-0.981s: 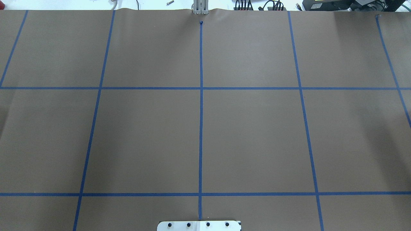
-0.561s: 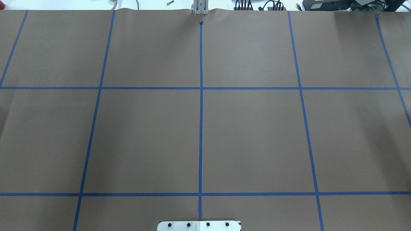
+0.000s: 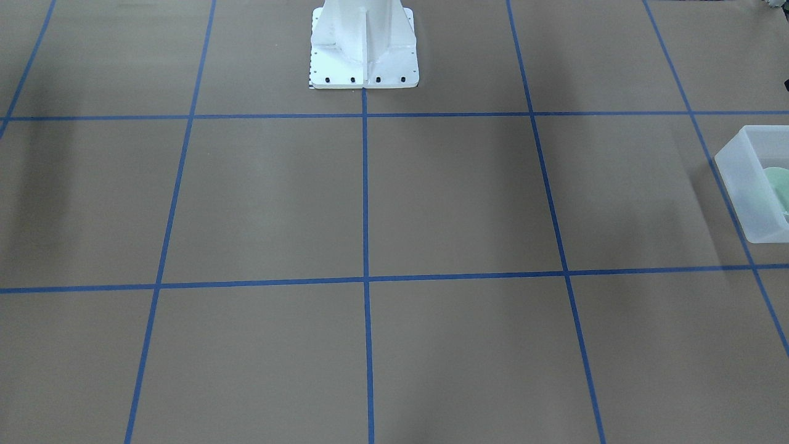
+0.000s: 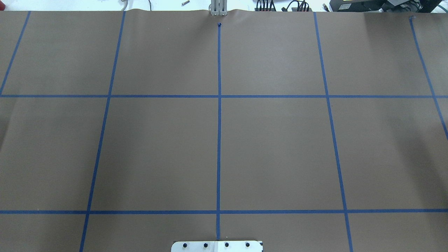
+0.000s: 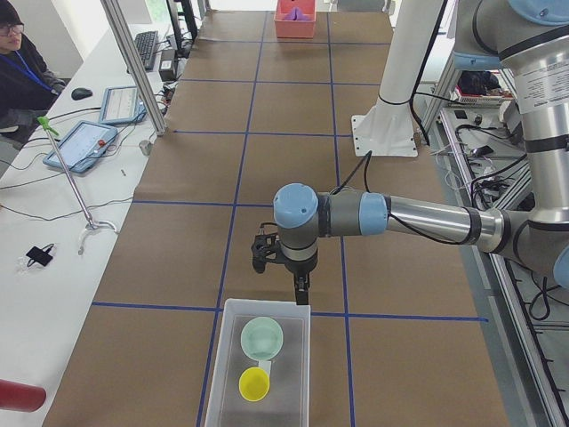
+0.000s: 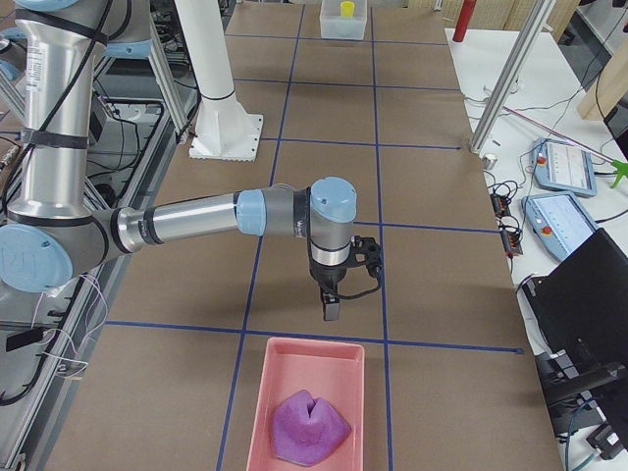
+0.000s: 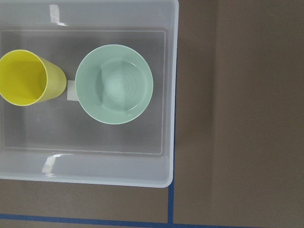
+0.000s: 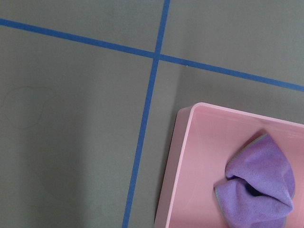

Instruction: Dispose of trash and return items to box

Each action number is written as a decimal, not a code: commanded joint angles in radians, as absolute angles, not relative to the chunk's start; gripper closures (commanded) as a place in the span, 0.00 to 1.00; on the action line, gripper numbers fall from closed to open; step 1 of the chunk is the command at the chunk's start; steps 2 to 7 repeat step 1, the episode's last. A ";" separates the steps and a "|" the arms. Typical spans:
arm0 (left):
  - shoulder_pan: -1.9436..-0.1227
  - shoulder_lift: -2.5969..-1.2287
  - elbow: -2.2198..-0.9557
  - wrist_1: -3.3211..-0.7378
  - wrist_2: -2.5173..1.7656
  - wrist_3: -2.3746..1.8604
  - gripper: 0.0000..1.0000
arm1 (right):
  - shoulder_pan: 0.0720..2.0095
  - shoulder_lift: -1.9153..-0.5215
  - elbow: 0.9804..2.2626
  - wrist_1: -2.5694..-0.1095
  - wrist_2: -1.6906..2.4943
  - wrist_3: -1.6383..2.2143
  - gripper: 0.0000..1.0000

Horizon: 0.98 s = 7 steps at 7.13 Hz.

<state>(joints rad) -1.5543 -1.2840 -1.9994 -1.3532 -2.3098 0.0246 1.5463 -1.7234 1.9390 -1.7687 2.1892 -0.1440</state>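
The mint-green bowl sits upright in the frosted-white box beside a yellow cup. In the exterior left view the box holds the bowl and cup; my left gripper hangs just above its far rim, and I cannot tell if it is open or shut. A purple cloth lies in a pink tray. My right gripper hangs just beyond that tray; I cannot tell its state. The box edge shows in the front-facing view.
The robot's white pedestal stands at the table's back middle. A side table with tablets and a seated operator runs along the far side. A metal post stands at the table edge. Blue tape lines grid the brown surface.
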 commanded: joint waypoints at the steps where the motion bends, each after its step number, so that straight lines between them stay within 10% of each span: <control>1: -1.554 -1.284 -1.996 -1.353 -2.309 0.025 0.02 | 1.546 -1.727 1.947 -1.769 2.195 -0.144 0.00; 7: -1.554 -1.284 -1.996 -1.353 -2.309 0.025 0.02 | 1.546 -1.727 1.947 -1.769 2.195 -0.144 0.00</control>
